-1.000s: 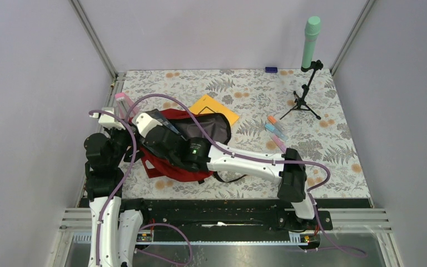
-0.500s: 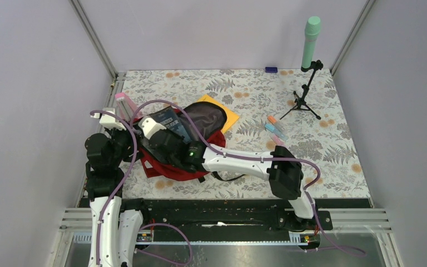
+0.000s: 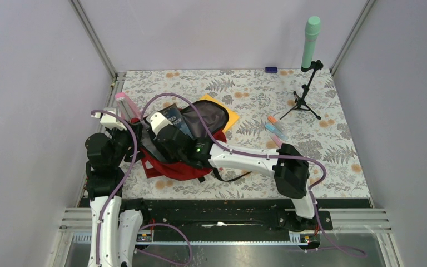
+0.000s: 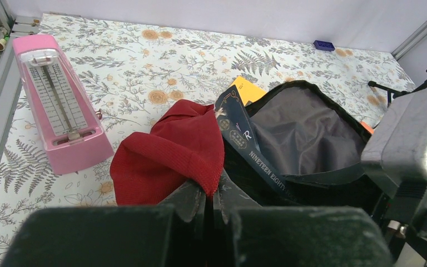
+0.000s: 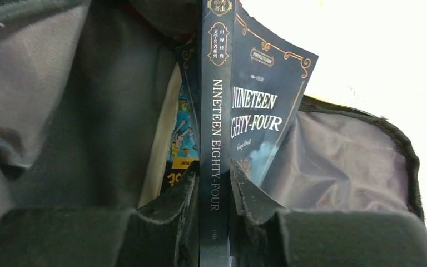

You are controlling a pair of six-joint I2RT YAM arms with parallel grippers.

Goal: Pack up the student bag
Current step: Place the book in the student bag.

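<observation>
At the left of the desk (image 3: 244, 94) the bag (image 4: 172, 150) lies floppy, I judge, so my left tool (image 4: 209, 190), clenched on its red rim cloth, props the mouth while my right tool (image 5: 211, 186) grips a stiff book (image 5: 258, 105) by the spine, seemingly partway inside.

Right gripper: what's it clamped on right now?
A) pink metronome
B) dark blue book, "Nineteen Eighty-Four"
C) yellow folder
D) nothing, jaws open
B: the right wrist view shows the right gripper with both fingers pressed against the spine of the book, which stands in the grey-lined mouth of the student bag.
</observation>
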